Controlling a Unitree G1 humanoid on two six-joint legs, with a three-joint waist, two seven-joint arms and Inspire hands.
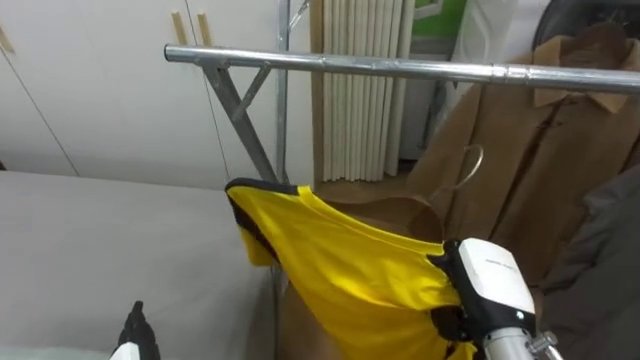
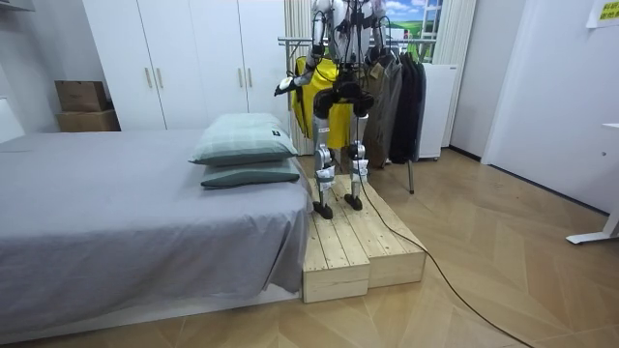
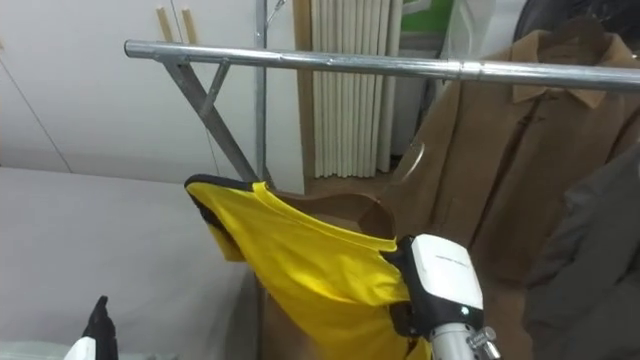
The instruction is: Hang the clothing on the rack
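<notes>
A yellow shirt (image 1: 340, 250) with black trim hangs on a hanger whose thin hook (image 1: 472, 160) rises behind it. It is held below the metal rail (image 1: 400, 68). My right hand (image 1: 490, 280) is at the lower right, shut on the shirt at its collar end, white back facing me. The hook is well under the rail and apart from it. A dark tip of my left hand (image 1: 135, 330) shows at the lower left, away from the shirt. In the room view I stand on a wooden platform (image 2: 363, 251) facing the rack, with the yellow shirt (image 2: 324, 97) in front of me.
A brown coat (image 1: 540, 170) and a dark grey garment (image 1: 610, 240) hang on the rail's right part. The rack's slanted brace (image 1: 245, 120) and upright post stand at the left. The grey bed (image 1: 100, 240) lies to my left, with white wardrobe doors (image 1: 100, 80) behind it.
</notes>
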